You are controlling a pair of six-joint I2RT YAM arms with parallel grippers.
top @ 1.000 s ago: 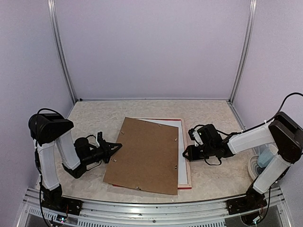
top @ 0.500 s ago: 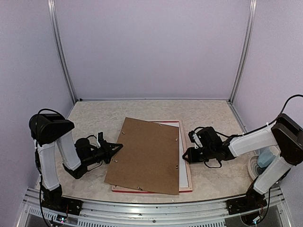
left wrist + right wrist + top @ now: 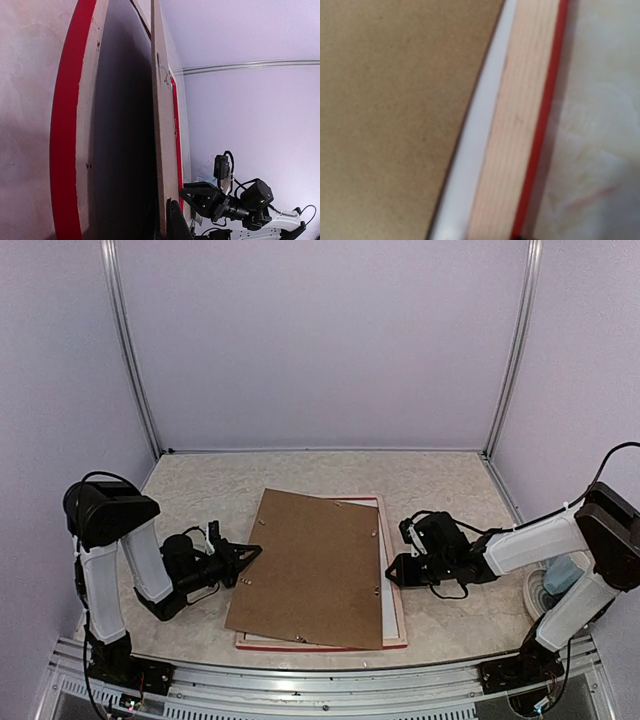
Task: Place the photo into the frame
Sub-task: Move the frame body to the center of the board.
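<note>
The frame [image 3: 398,615] lies face down, pale wood back up with red edges showing. The brown backing board [image 3: 310,570] rests askew on it. My left gripper [image 3: 250,555] is shut on the board's left edge. In the left wrist view that edge [image 3: 161,150] stands lifted off the frame [image 3: 65,150], with a dark gap beneath. My right gripper [image 3: 393,573] is at the frame's right rail [image 3: 515,125]; only one dark fingertip [image 3: 520,237] shows against the red edge. The photo is hidden; a white strip [image 3: 475,140] beside the board could be any sheet.
A pale blue and white object [image 3: 560,580] sits at the far right behind the right arm. Lilac walls with metal posts close in the back and sides. A metal rail [image 3: 300,685] runs along the table's near edge.
The frame has swung to lie square with the near edge. The backing board has shifted a little right with the left gripper. The right gripper has edged down along the rail.
</note>
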